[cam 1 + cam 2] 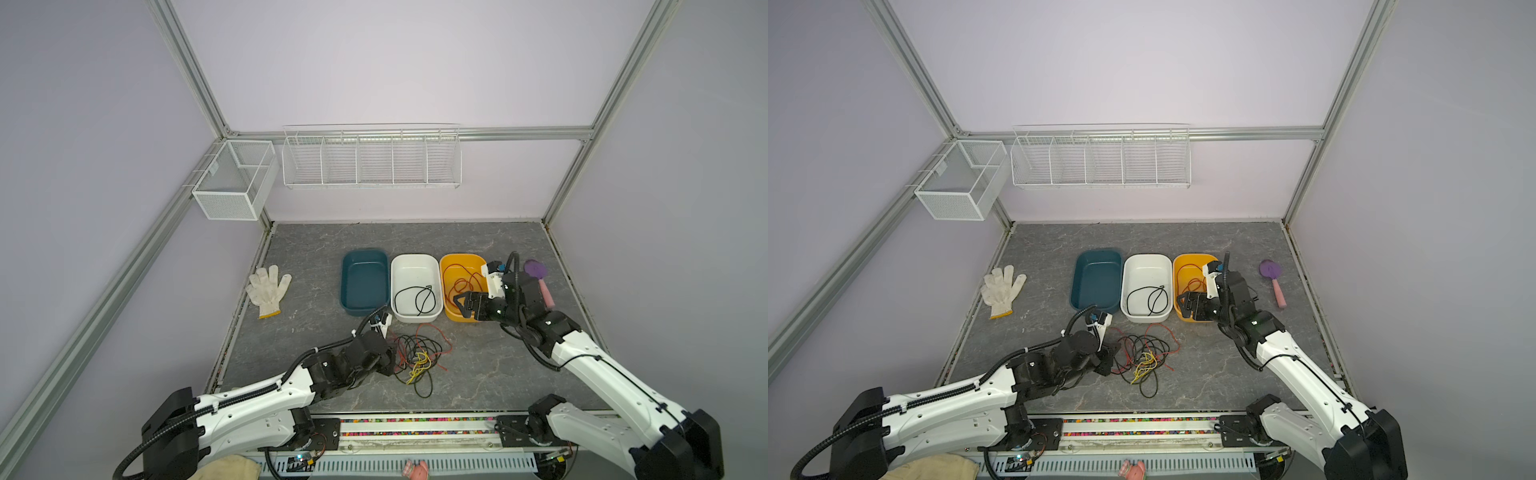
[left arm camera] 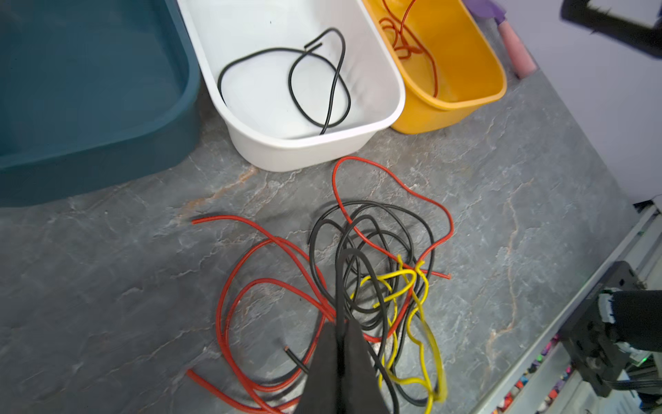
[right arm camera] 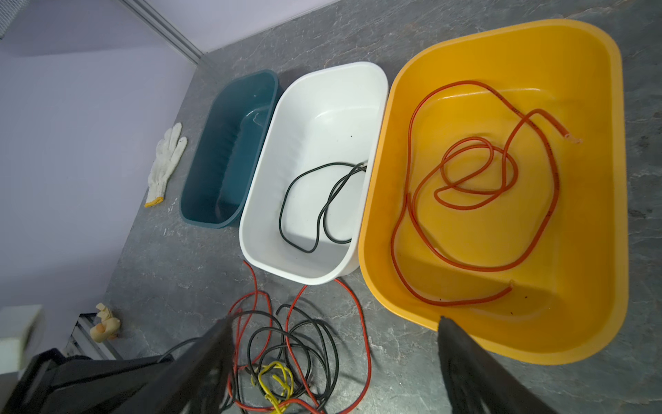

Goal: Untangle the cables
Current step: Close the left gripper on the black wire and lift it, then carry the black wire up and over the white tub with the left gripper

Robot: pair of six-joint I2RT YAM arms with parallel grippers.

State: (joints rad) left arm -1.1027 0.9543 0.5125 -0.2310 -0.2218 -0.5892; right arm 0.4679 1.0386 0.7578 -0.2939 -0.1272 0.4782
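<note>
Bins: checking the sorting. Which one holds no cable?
The teal bin, leftmost; the white bin holds a black cable, the yellow bin a red cable.

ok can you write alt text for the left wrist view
The left gripper, shut, pinches into a tangle of red, black and yellow cables on a grey stone-patterned table. Beyond it stand three tubs side by side: an empty-looking teal tub, a white tub holding a black cable, and a yellow tub holding a red cable.
</note>
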